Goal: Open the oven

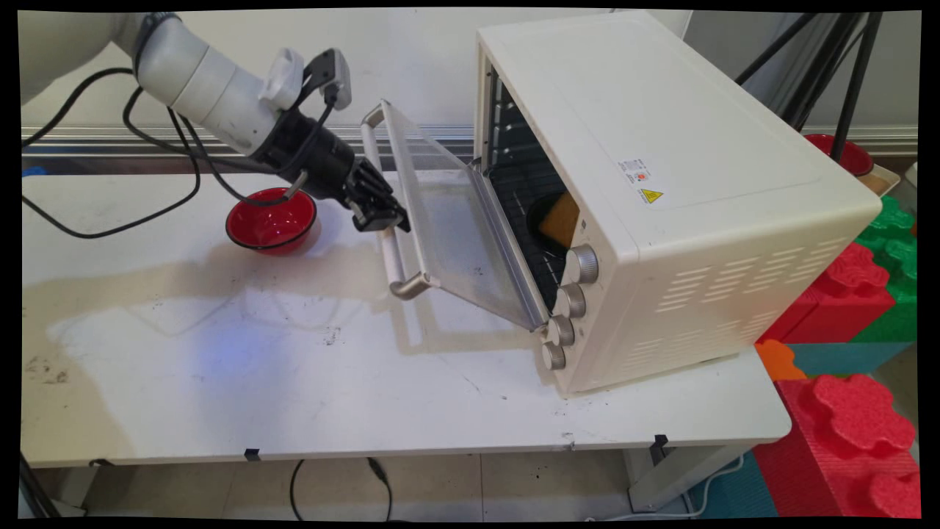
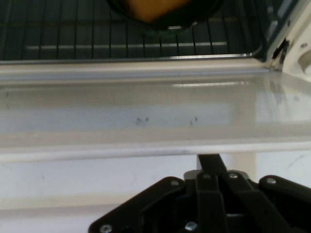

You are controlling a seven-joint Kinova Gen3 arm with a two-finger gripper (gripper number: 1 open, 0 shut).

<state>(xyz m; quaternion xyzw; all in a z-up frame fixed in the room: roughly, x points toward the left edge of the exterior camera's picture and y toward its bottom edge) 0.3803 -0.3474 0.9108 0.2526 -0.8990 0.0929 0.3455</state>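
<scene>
**Gripper** (image 1: 378, 213) (image 2: 211, 162): black, two-fingered, set against the middle of the door handle (image 1: 393, 257) (image 2: 97, 151). The jaws appear shut at the bar, though the contact itself is partly hidden by the linkage.

**Oven** (image 1: 661, 147): cream, set toward the bench's right edge, with its mouth turned to the left. The glass door (image 1: 448, 220) (image 2: 146, 111) is hinged at the bottom and is held partway down, neither closed nor flat. The handle is carried above the bench (image 1: 294, 382), clear of its surface.

**Interior:** a wire rack (image 2: 73, 34) is seen, and on it a dark dish with a yellow-orange item (image 1: 558, 217) (image 2: 155, 12), near the front.

**Knobs** (image 1: 569, 301): four, in a column at the oven's near front corner, beside the door's near end.

**Red bowl** (image 1: 272, 220): placed toward the bench's far edge, just left of the gripper and under the wrist, apart from the door.

**Open room:** bare bench is found below and left of the door, out to the near and left edges. The bowl and hanging cables are judged the closest obstacles.

**Foam blocks** (image 1: 844, 294): stacked off the bench's right edge.
</scene>
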